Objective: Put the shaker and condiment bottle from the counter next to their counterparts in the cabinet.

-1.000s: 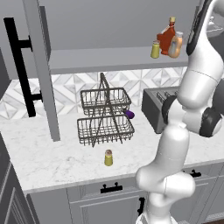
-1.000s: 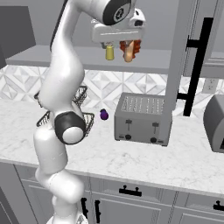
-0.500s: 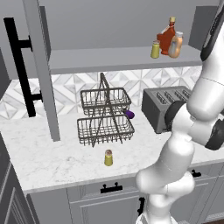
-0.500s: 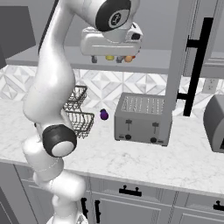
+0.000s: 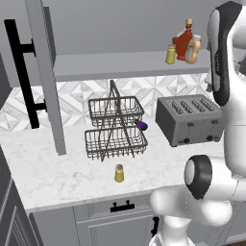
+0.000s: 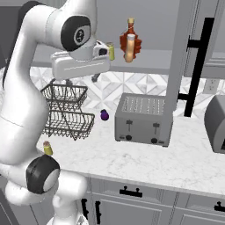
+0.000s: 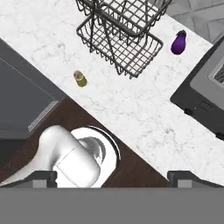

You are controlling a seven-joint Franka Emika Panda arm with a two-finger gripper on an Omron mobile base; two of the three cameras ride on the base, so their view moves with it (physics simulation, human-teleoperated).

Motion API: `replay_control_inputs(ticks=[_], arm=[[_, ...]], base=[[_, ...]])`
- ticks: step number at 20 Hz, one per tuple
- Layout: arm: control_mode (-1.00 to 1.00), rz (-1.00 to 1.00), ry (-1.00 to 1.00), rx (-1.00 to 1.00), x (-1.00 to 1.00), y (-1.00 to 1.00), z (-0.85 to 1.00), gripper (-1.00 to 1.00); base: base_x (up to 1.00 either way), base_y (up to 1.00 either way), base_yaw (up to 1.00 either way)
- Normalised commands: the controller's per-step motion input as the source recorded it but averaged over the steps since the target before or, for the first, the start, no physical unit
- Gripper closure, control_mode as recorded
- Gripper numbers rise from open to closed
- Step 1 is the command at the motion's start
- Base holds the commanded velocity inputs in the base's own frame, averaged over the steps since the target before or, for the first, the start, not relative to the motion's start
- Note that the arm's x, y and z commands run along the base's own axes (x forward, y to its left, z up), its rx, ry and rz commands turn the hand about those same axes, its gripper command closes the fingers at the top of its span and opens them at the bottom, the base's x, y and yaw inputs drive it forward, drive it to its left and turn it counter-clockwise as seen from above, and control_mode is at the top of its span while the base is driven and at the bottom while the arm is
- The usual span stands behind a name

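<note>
While the left base view shows the shaker (image 5: 119, 173) alone on the surface (image 5: 72, 178) in front of the wire basket rack (image 5: 115, 129), it also shows the cabinet shelf (image 5: 120, 65) above the rack carrying a twin shaker (image 5: 170, 54), the red bottle (image 5: 182, 41) and the condiment bottle (image 5: 193, 49). Right base view: toaster (image 6: 141, 119) right of the rack, a purple eggplant (image 6: 104, 115) between them. Hand view: the tool (image 7: 112, 177) hangs wide open and empty, high above the surface, both rack baskets empty.
</note>
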Motion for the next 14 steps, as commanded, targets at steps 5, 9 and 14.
replay_control_inputs(ticks=[5, 9, 14], arm=[[-1.0, 0.0, -0.32, -0.25, -0.6, 0.89, -0.94, -1.0], [-1.0, 0.03, -0.12, -0.03, -0.72, 0.44, -0.52, -1.0], [-1.0, 0.11, 0.0, 0.03, -0.27, 0.12, -0.33, -1.0]], base=[[0.0, 0.0, 0.0], [0.0, 0.0, 0.0], [0.0, 0.0, 0.0]])
